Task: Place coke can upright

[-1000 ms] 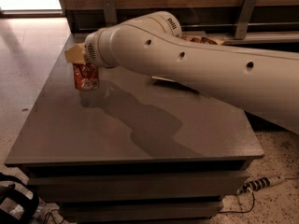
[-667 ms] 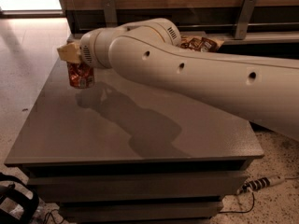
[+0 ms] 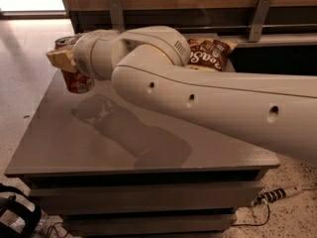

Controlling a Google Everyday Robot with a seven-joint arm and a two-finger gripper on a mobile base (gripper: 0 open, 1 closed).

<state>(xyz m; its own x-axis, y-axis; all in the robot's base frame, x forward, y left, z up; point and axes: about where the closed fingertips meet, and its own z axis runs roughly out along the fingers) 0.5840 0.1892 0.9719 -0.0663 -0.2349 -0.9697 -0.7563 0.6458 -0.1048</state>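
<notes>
The red coke can (image 3: 78,80) stands upright at the far left of the grey table (image 3: 69,148), close to its left edge, with its silver top visible. My gripper (image 3: 63,59) is at the can's upper half, its beige fingers (image 3: 59,58) closed around it. The big white arm reaches in from the right and hides the rest of the gripper. I cannot tell whether the can's base touches the tabletop or hangs just above it.
A brown chip bag (image 3: 212,53) lies at the back of the table behind the arm. A wooden wall with metal brackets runs along the back. A power strip (image 3: 275,195) lies on the floor at the right, dark gear at the bottom left.
The gripper has carried the can further left and toward the table's far left corner, and the arm has swung with it. The can is now more upright in the fingers.
</notes>
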